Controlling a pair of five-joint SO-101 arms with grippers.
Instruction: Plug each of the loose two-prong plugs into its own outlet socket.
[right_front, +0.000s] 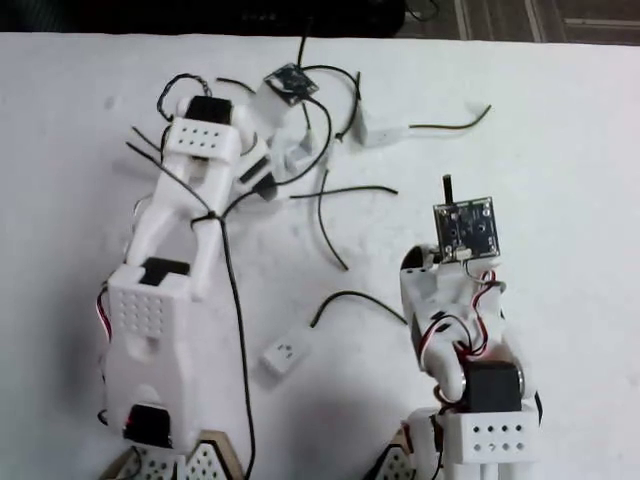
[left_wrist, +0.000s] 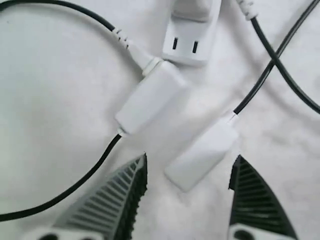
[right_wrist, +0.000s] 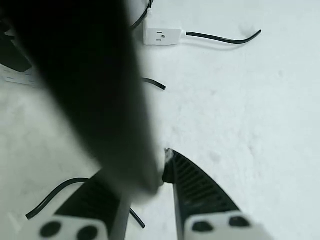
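table (right_front: 560, 200): white surface; both arms stand at its near edge, with sockets, plugs and black cords spread over it
left arm (right_front: 165, 300): stretches towards the far left part of the table; its wrist hangs over a tangle of cords
right arm (right_front: 470, 340): folded at the near right; a dark stub stands up past its wrist
left gripper (left_wrist: 190, 161): claw spread wide; low over the table, one ribbed finger on each side of a white socket (left_wrist: 200, 152); neither finger touches it
right gripper (right_wrist: 160, 167): claw pressed together on a dark cord (right_wrist: 95, 85); the cord rises close to the camera; a white bit shows at the tips
slotted socket (left_wrist: 187, 40): just beyond the left claw; two slots face up
second socket (left_wrist: 150, 97): lies slantwise, one end against the slotted socket
far socket (right_front: 385, 133): near the far edge; its cord trails right
near socket (right_front: 283, 355): between the arms; its cord curves right
loose cords (right_front: 345, 190): lie mid-table
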